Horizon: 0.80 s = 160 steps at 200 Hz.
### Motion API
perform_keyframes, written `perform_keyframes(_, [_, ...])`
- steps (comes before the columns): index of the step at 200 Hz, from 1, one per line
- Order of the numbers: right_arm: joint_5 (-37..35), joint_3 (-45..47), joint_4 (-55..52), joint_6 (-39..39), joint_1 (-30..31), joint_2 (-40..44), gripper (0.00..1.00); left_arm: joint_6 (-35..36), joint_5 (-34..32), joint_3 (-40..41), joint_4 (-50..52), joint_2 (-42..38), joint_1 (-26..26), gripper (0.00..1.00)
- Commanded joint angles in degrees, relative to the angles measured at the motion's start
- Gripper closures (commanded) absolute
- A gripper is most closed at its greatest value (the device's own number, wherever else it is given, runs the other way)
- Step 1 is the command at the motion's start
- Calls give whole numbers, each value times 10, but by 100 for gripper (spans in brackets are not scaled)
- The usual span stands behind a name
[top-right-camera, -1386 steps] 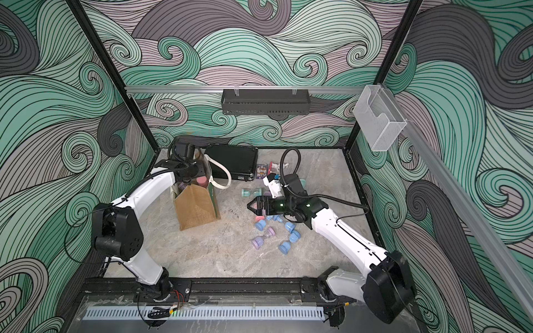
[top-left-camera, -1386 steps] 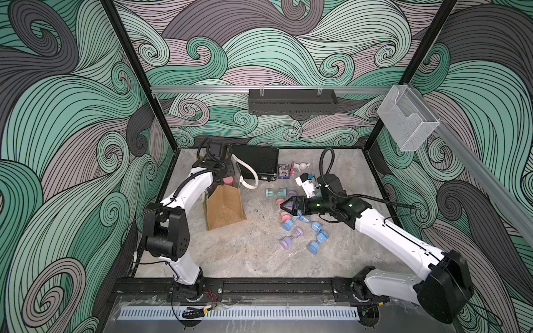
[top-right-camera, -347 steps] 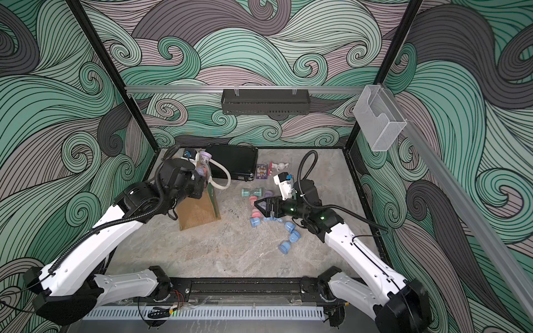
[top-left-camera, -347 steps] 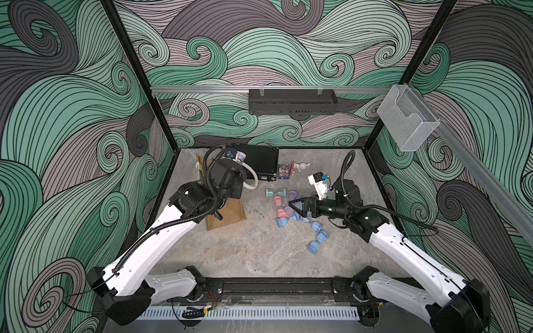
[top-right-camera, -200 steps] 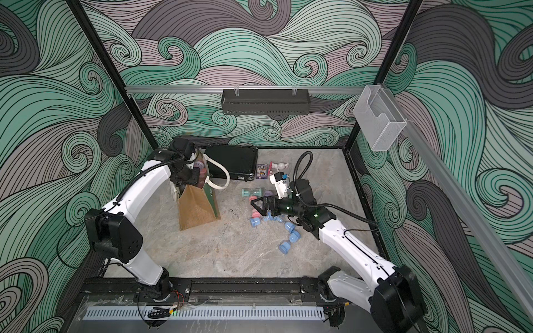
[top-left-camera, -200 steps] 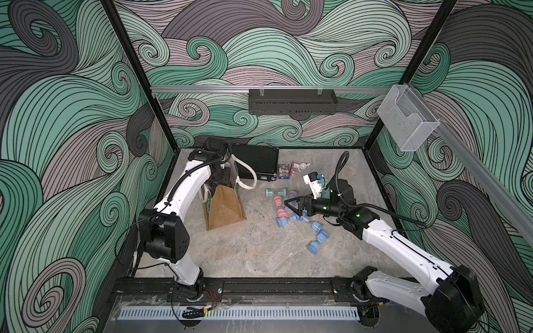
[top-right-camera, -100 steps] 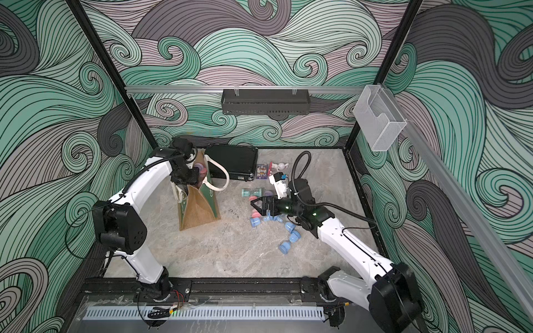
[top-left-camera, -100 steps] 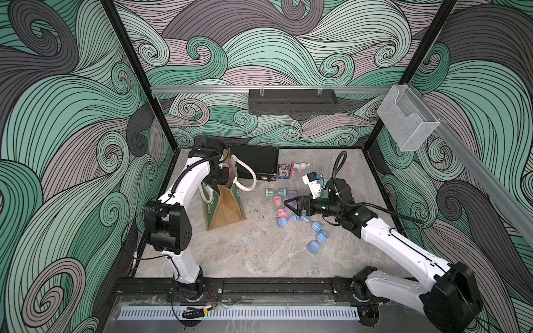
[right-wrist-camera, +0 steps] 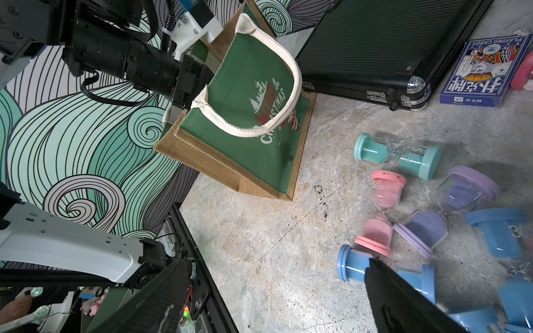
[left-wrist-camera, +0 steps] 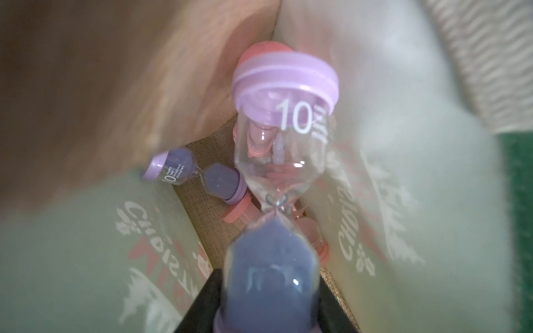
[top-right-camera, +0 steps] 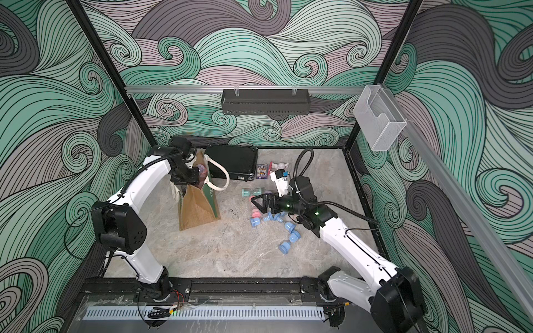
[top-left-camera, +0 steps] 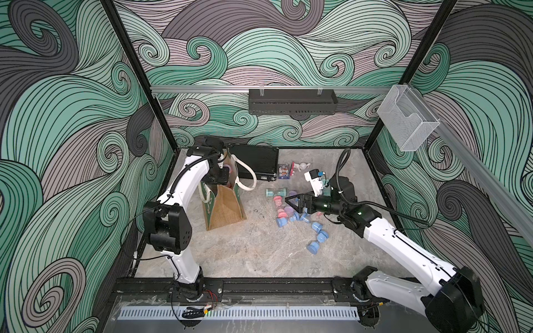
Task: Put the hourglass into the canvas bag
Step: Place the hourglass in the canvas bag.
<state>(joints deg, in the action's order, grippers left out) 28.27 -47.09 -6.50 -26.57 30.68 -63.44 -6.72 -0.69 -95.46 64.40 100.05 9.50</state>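
Ok, left fingers (left-wrist-camera: pixel 199 308) clamp the hourglass (left-wrist-camera: pixel 274 248) by its cap end, just inside the canvas bag (top-left-camera: pixel 225 210) mouth. It looks light, slick and brittle at the glass neck, so we'd grip caps only. Right fingers (right-wrist-camera: pixel 403 299) are spread wide and empty, well apart from the bag.

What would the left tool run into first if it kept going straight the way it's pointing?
The left tool points down into the canvas bag, gripping a purple hourglass. That hourglass's far cap would likely reach the pink hourglass just past it first, though depth is unclear.
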Motion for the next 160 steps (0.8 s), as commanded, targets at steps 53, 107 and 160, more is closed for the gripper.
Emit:
perform_keyframes(53, [-4, -47, -29, 13, 0, 17, 0, 27, 20, -51, 60, -34, -3, 47])
perform_keyframes(107, [13, -79, -58, 18, 0, 13, 0, 42, 54, -63, 39, -77, -3, 43])
perform_keyframes(160, [-41, -82, -166, 33, 0, 33, 1, 3, 97, -32, -50, -171, 30, 39])
